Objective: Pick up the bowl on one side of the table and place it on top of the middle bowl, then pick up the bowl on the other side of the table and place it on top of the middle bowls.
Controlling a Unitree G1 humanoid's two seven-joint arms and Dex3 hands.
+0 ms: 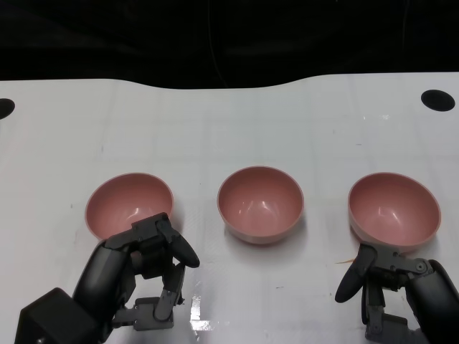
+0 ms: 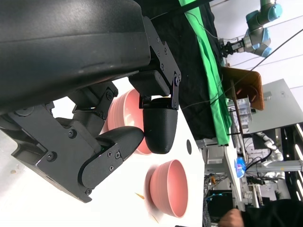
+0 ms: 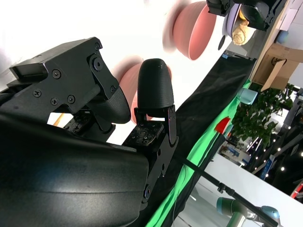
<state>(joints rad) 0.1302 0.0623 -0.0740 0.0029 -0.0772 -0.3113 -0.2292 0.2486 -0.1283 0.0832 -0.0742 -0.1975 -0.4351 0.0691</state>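
Nearest the head camera, the left hand (image 1: pixel 147 269) hovers low over the white tabletop (image 1: pixel 229 122), fingers curled loosely and holding nothing, its knuckles overlapping the near rim of the left pink plastic bowl (image 1: pixel 128 202). The right hand (image 1: pixel 391 283) sits likewise just short of the right pink plastic bowl (image 1: pixel 394 208) — fingers closed, empty. The middle pink plastic bowl (image 1: pixel 259 203) stands upright between them, well apart from both. All three lie in one row. The glossy surface shows a faint grid and two dark round holes (image 1: pixel 437 99) near its far corners. Beyond the far edge hangs black cloth; the wrist views add a green sheet (image 2: pixel 208 71) and a grey robot arm (image 2: pixel 258 28) in a cluttered room.
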